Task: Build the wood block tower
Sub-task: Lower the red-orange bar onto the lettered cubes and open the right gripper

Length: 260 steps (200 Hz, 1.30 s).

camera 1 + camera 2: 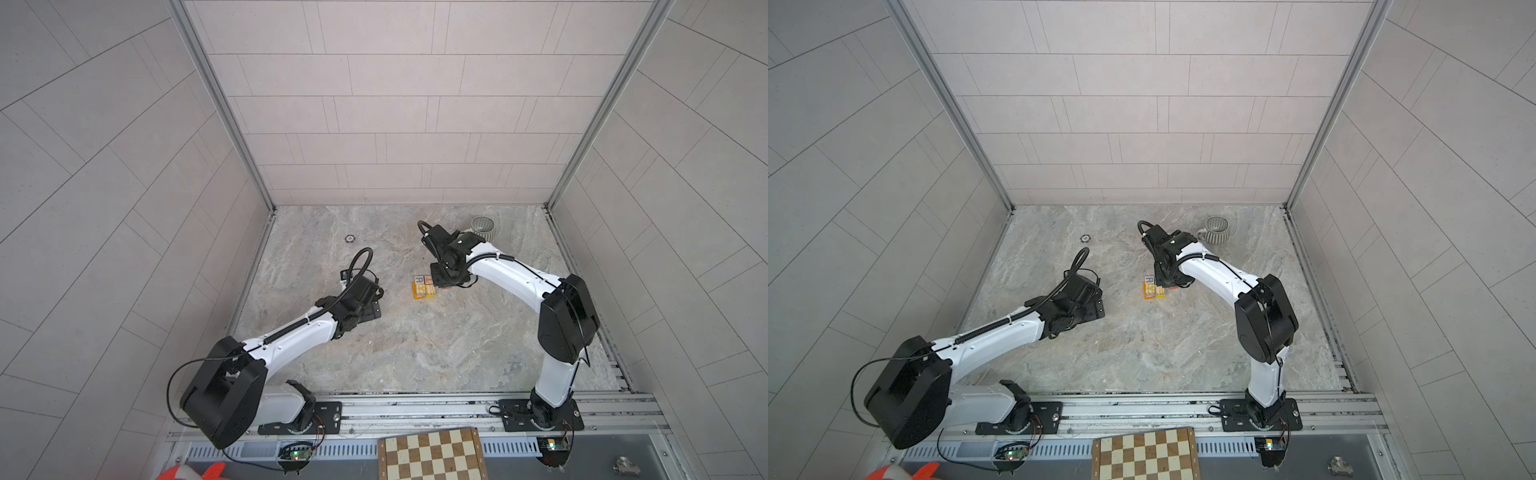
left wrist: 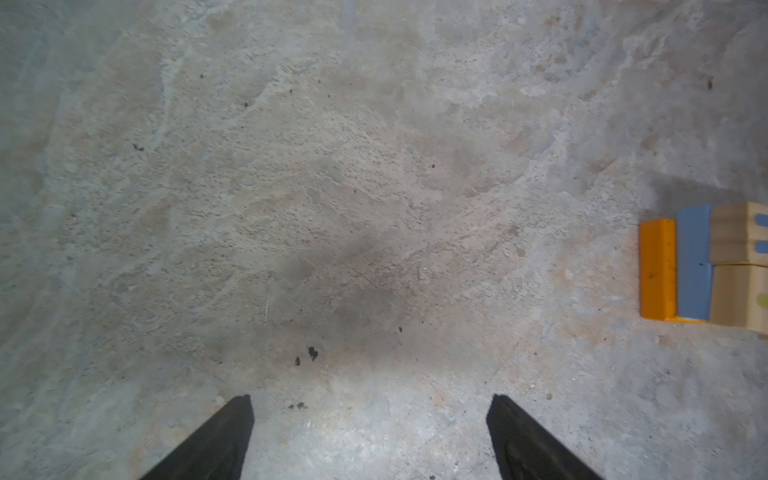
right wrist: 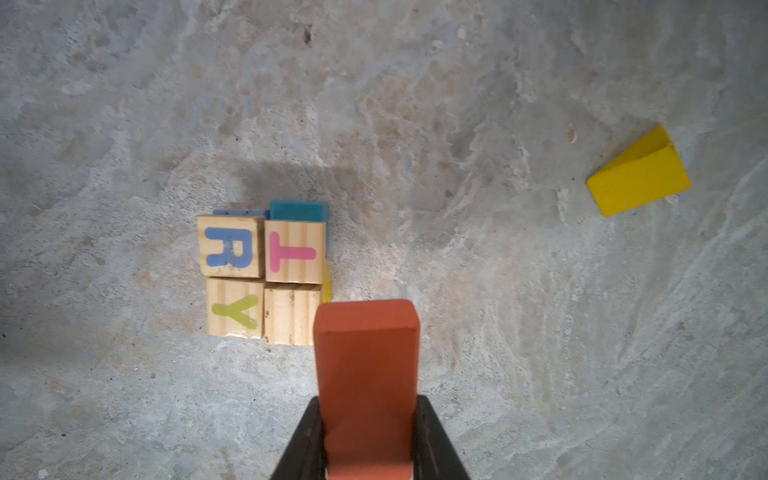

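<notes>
The tower (image 1: 424, 286) (image 1: 1153, 286) is a low, compact stack in the middle of the floor. In the right wrist view its top layer is natural cubes (image 3: 262, 282) printed R, T and Y, plus a plain one, over blue blocks (image 3: 298, 210). My right gripper (image 3: 368, 403) is shut on a red-orange block (image 3: 365, 365), held just beside the plain cube. A yellow wedge block (image 3: 640, 174) lies apart on the floor. My left gripper (image 2: 370, 399) is open and empty over bare floor. The left wrist view shows the stack's orange block (image 2: 658, 270) and blue block (image 2: 695, 262) at its edge.
A grey-striped mug (image 1: 482, 227) (image 1: 1216, 230) stands at the back right behind the right arm. A chessboard (image 1: 432, 455) lies beyond the front rail. A small round fitting (image 1: 349, 238) sits in the floor at the back left. Tiled walls close three sides.
</notes>
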Available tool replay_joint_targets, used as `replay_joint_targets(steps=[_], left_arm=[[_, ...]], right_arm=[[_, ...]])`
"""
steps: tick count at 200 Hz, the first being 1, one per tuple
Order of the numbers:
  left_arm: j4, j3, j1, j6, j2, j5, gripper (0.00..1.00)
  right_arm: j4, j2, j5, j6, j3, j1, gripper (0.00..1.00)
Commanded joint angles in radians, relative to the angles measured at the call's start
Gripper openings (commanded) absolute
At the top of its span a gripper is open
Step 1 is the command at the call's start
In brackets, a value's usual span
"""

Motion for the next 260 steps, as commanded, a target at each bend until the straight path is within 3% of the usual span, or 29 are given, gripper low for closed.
replay_joint_targets(steps=[1, 106, 260], left_arm=[[-0.064, 0.036, 0.004, -0.027, -0.028, -0.074, 0.95], [-0.072, 0.029, 0.004, -0.044, -0.037, -0.062, 0.95], [-0.071, 0.034, 0.004, -0.047, -0.019, -0.043, 0.96]], right_arm=[[-0.036, 0.031, 0.032, 0.031, 0.040, 0.019, 0.23], [-0.038, 0.182, 0.019, 0.069, 0.170, 0.083, 0.21], [-0.029, 0.235, 0.012, 0.082, 0.199, 0.086, 0.20]])
